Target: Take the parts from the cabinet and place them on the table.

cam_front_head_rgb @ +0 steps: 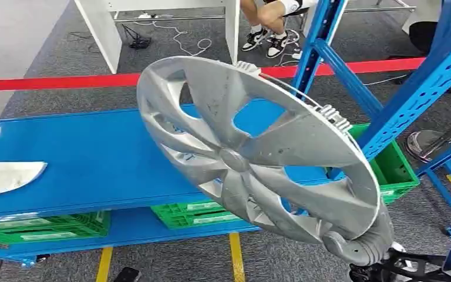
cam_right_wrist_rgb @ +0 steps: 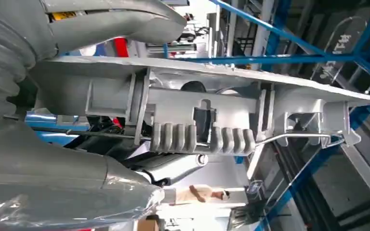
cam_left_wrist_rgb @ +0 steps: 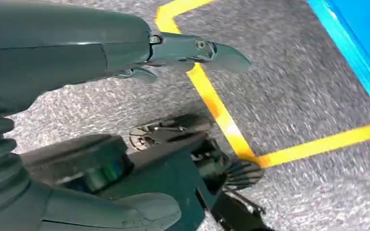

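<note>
One silver hubcap filled the middle of the head view, gripped at its lower right rim by the robot's right hand and carried in the air above a blue shelf. Its spoked face tilted up and toward the camera, and its widest span ran from upper left down to lower right. A pale curved part lay on the shelf at the left edge, and green crates sat on the level below. Judging from this, the hubcap was already off the cabinet but not yet set on any table, so the carry and the placing remained, and the pale part may be waiting too.

Next, the left wrist view showed the left hand hanging over grey carpet marked with yellow tape, fingers apart and holding nothing.

Last, the right wrist view showed the hubcap edge-on, its ribbed back clips and wire ring facing the camera, with the right hand clamped across its rim, thumb on one face and fingers on the other.
</note>
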You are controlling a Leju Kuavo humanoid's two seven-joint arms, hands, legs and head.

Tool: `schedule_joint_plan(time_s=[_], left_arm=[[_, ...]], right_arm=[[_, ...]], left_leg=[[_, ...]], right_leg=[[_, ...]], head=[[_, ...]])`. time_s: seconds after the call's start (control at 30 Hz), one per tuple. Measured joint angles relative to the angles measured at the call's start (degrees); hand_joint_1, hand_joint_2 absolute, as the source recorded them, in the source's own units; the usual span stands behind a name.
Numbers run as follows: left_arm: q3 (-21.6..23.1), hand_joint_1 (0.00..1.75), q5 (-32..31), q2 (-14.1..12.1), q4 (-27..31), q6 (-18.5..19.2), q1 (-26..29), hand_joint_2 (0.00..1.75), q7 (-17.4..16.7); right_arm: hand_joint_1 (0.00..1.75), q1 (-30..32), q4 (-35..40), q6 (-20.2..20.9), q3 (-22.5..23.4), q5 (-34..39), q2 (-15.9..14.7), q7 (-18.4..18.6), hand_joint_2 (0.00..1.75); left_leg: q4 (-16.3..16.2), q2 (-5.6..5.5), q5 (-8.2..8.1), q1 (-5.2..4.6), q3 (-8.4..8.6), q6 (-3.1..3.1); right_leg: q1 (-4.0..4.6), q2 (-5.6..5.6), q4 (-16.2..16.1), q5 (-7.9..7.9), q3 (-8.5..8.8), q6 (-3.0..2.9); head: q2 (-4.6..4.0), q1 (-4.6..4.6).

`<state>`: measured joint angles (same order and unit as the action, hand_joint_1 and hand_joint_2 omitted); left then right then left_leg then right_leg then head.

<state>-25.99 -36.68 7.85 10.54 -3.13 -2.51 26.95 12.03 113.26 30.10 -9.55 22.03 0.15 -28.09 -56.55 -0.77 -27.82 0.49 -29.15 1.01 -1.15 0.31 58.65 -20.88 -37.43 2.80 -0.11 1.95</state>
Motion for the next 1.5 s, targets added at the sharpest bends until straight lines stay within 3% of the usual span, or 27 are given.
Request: schedule_joint_plan(time_s=[0.03,0.07,0.13,0.2,0.27,0.33,0.4,0.47,0.53,0.57,0.6,0.67,0.7,0.77,0.8,0.87,0.9,0.93,1.03,1.07,1.1,1.17,1.23,1.3,1.37,1.43,1.5], left_arm=[[-0.05,0.00,0.00,0.04,0.00,0.00,0.11,1.75,0.00],[-0.13,0.00,0.00,0.07,0.00,-0.02,-0.02,1.75,0.00],[-0.31,0.00,-0.02,0.11,0.00,-0.04,-0.05,1.75,0.00],[-0.39,0.00,-0.02,0.11,0.00,-0.04,-0.03,1.75,0.00],[-0.44,0.00,-0.02,0.11,0.00,-0.04,-0.03,1.75,0.00],[-0.48,0.00,-0.02,0.13,0.00,-0.04,-0.04,1.75,0.00],[-0.55,0.00,-0.02,0.20,0.00,-0.13,-0.03,1.75,0.04],[-0.64,0.00,0.00,0.22,0.00,-0.17,-0.07,1.75,0.07],[-0.70,0.00,-0.02,0.28,0.00,-0.17,0.00,1.75,0.07],[-0.77,0.00,0.00,0.20,0.00,-0.20,0.15,1.75,0.07],[-0.77,0.00,-0.02,0.20,-0.02,-0.22,0.17,1.75,0.09],[-0.77,0.00,0.00,0.20,-0.02,-0.22,0.17,1.75,0.09],[-0.79,0.00,0.00,0.17,0.00,-0.22,0.14,1.75,0.09],[-0.79,0.00,0.00,0.15,-0.02,-0.30,0.16,1.75,0.09],[-0.81,0.00,0.02,0.15,0.00,-0.37,0.16,1.75,0.09],[-0.85,0.00,0.07,0.15,0.00,-0.41,0.08,1.75,0.13],[-0.85,0.00,0.07,0.22,0.00,-0.44,-0.05,1.75,0.13],[-0.85,0.00,0.07,0.24,0.00,-0.46,-0.15,1.75,0.18],[-0.94,0.00,0.07,0.13,0.00,-0.79,0.03,1.75,0.26],[-0.96,0.00,-0.09,0.09,0.00,-1.20,0.21,1.75,0.33],[-0.96,0.00,-0.37,0.00,0.00,-1.49,0.20,1.75,0.48],[-0.98,0.00,-0.46,-0.20,0.00,-1.77,0.15,1.75,0.88],[-1.25,0.00,-0.26,-0.39,0.00,-2.14,0.20,1.75,0.85],[-1.88,0.00,0.30,-0.50,0.00,-2.49,0.24,1.75,0.96],[-2.49,0.00,1.36,-0.55,0.00,-2.38,0.17,1.75,1.49],[-3.06,0.00,1.97,-0.06,0.00,-1.86,0.15,1.75,1.95],[-3.48,0.00,1.81,0.15,0.00,-1.38,0.03,1.75,1.99]], right_arm=[[1.75,0.01,-0.02,0.00,0.00,0.02,-0.02,0.00,1.75],[1.75,0.01,0.00,-0.02,0.00,0.02,-0.04,0.00,1.75],[1.75,-0.03,-0.04,-0.04,0.00,0.00,-0.04,0.04,1.75],[1.75,-0.02,-0.20,-0.04,0.00,0.02,-0.13,0.04,1.75],[1.75,-0.02,-0.39,-0.07,0.00,0.00,-0.15,0.04,1.75],[1.75,-0.07,-0.50,-0.15,0.00,-0.04,-0.18,0.04,1.75],[1.75,-0.47,-0.50,-0.18,0.00,-0.09,-0.20,0.07,1.75],[1.75,-0.60,-0.50,-0.20,0.02,-0.07,-0.22,-0.07,1.75],[1.75,-0.70,-0.50,-0.20,0.04,-0.07,-0.22,-0.09,1.75],[1.75,-0.81,-0.52,-0.20,0.04,-0.09,-0.22,-0.07,1.75],[1.75,-0.80,-0.55,-0.20,0.04,-0.09,-0.24,-0.04,1.75],[1.75,-0.81,-0.55,-0.20,0.02,-0.07,-0.24,-0.07,1.75],[1.75,-0.82,-0.57,-0.20,0.04,-0.09,-0.24,-0.07,1.75],[1.75,-0.80,-0.76,-0.20,0.04,-0.13,-0.24,-0.04,1.75],[1.75,-0.83,-0.81,-0.20,0.04,-0.15,-0.24,-0.07,1.75],[1.75,-0.86,-0.85,-0.20,0.04,-0.26,-0.24,-0.18,1.75],[1.75,-0.87,-0.83,-0.17,0.09,-0.33,-0.24,-0.28,1.75],[1.75,-0.94,-0.81,-0.17,0.15,-0.35,-0.26,-0.37,1.75],[1.75,-0.87,-0.81,0.15,0.17,-0.33,-0.28,-0.77,1.75],[1.75,-0.82,-0.81,0.44,0.20,-0.33,-0.35,-0.83,1.75],[1.75,-0.71,-0.79,0.66,0.22,-0.22,-0.37,-0.85,1.75],[1.75,-0.74,-0.79,1.25,0.28,-0.02,-0.48,-0.76,1.75],[1.75,-0.71,-0.79,1.62,0.31,0.24,-0.83,-0.57,1.75],[1.75,-0.72,-0.79,1.68,0.50,0.70,-1.27,-0.18,1.75],[1.75,-0.72,-0.79,1.66,0.88,1.62,-1.53,0.09,1.75],[1.75,-0.57,-0.70,1.66,1.55,2.23,-1.68,-0.19,1.75],[1.75,0.16,-0.22,1.66,2.32,2.05,-1.73,-1.45,1.75]], left_leg=[[0.42,0.18,0.88,0.38,-0.54,-0.48],[0.39,0.28,1.38,0.38,-1.02,-0.84],[0.38,0.39,2.35,0.21,-2.21,-1.36],[0.30,0.42,3.37,-0.11,-3.53,-1.59],[0.21,0.43,4.38,-0.41,-4.85,-1.62],[0.21,0.38,5.34,-0.61,-5.97,-1.52],[0.07,0.35,6.16,-0.82,-6.50,-1.03],[0.21,0.40,7.06,-0.55,-6.54,-0.41],[0.56,0.35,7.91,-0.54,-6.65,0.37],[0.09,0.26,6.92,-0.35,-7.14,0.61],[-1.81,0.32,3.48,-0.43,-7.91,0.85],[-10.06,0.34,-3.50,-0.15,-10.20,1.38],[-14.53,0.34,-5.44,-0.08,-11.13,1.61],[-17.19,0.34,-4.01,0.08,-10.45,1.92],[-15.33,0.34,-1.73,0.18,-8.64,2.06],[-6.67,0.35,1.36,0.54,-2.36,2.38],[-1.78,0.31,0.20,0.69,1.00,2.70],[1.36,0.01,-0.89,0.29,2.52,1.77],[0.94,0.05,-0.47,0.06,1.34,0.48],[1.09,0.32,0.07,0.36,0.93,-0.35],[1.08,0.47,0.49,0.24,0.42,-0.96],[1.08,0.52,1.42,-0.04,-0.74,-1.57],[1.02,0.60,2.45,-0.39,-2.09,-1.77],[0.99,0.67,3.47,-0.87,-3.35,-1.95],[0.99,0.61,4.40,-1.39,-4.32,-2.03],[0.87,0.63,5.12,-1.59,-4.89,-1.70],[0.96,0.68,6.14,-0.89,-5.36,-0.97]], right_leg=[[-0.07,0.06,0.03,0.14,-0.41,0.33],[-0.08,-0.02,0.90,-1.88,-1.12,0.47],[-0.06,-0.05,8.33,-8.85,-3.05,0.78],[0.02,-0.05,16.34,-12.87,-4.54,0.83],[0.17,-0.05,16.72,-11.15,-2.43,0.55],[0.63,-0.03,8.48,-7.34,4.04,-0.29],[1.11,-0.04,-1.26,-9.69,10.89,-1.05],[1.42,0.17,-1.81,-9.38,9.93,-1.10],[1.51,0.13,-2.00,-8.55,9.40,-2.04],[1.01,-0.22,-2.35,-7.79,9.00,-2.46],[0.95,-0.20,-2.37,-7.09,8.86,-3.11],[0.92,-0.23,-2.28,-5.73,7.17,-3.23],[0.92,-0.29,-2.20,-5.11,6.34,-3.17],[0.79,-0.43,-1.96,-4.19,4.79,-2.84],[0.64,-0.43,-1.77,-3.71,3.97,-2.57],[0.32,-0.40,-1.39,-2.86,2.73,-1.82],[0.63,-0.39,-1.05,-2.57,2.13,-1.37],[0.68,-0.40,-0.69,-2.20,1.66,-0.98],[0.53,-0.40,-1.06,-0.55,1.29,-0.17],[0.36,-0.35,-0.85,-0.86,0.89,0.07],[0.38,-0.44,0.54,-3.48,-0.04,0.31],[0.44,-0.41,8.73,-10.06,-1.97,0.63],[0.64,-0.40,16.50,-13.39,-3.60,0.52],[0.90,-0.39,15.91,-10.52,-1.29,-0.15],[1.61,-0.36,7.03,-6.65,5.03,-1.58],[2.14,-0.44,-2.26,-8.60,11.22,-3.46],[2.63,-0.38,-3.54,-8.59,11.11,-2.91]], head=[[0.00,0.02],[0.00,0.15],[0.00,0.24],[0.00,0.24],[0.00,0.22],[0.00,0.20],[0.00,0.19],[0.00,0.39],[0.00,0.41],[0.00,0.46],[0.00,0.15],[0.00,0.02],[0.00,0.02],[0.00,0.02],[0.00,0.00],[0.00,-0.03],[0.00,-0.07],[0.00,-0.16],[0.00,-0.11],[0.00,-0.13],[0.02,0.06],[0.00,0.24],[0.00,0.26],[0.00,0.26],[0.00,0.28],[0.00,-0.07],[0.00,-0.03]])
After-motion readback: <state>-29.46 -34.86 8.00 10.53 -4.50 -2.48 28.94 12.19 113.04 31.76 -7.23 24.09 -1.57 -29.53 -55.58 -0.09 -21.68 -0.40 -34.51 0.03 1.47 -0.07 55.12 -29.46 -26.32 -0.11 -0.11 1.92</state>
